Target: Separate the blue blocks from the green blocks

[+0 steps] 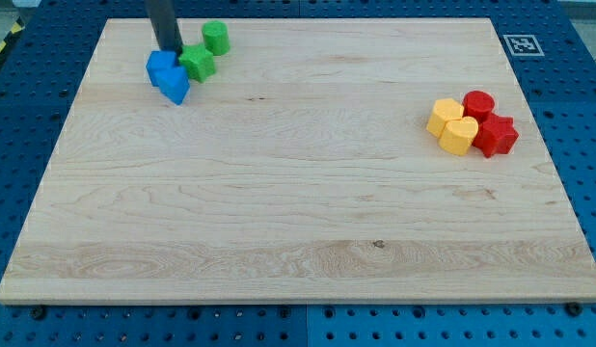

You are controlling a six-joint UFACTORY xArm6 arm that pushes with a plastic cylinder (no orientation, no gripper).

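Observation:
Two blue blocks sit touching at the board's top left: a blue cube-like block [161, 66] and a blue angular block [174, 87] just below it. A green star-shaped block [197, 64] touches the blue blocks on their right. A green cylinder [216, 38] stands a little apart, up and to the right of the star. My tip [170, 50] comes down from the view's top and rests at the top edge of the upper blue block, just left of the green star.
The wooden board [298, 193] lies on a blue perforated table. At the view's right, two yellow blocks [452, 127] and two red blocks [489, 123] form a tight cluster. A fiducial marker [521, 44] sits off the board's top right corner.

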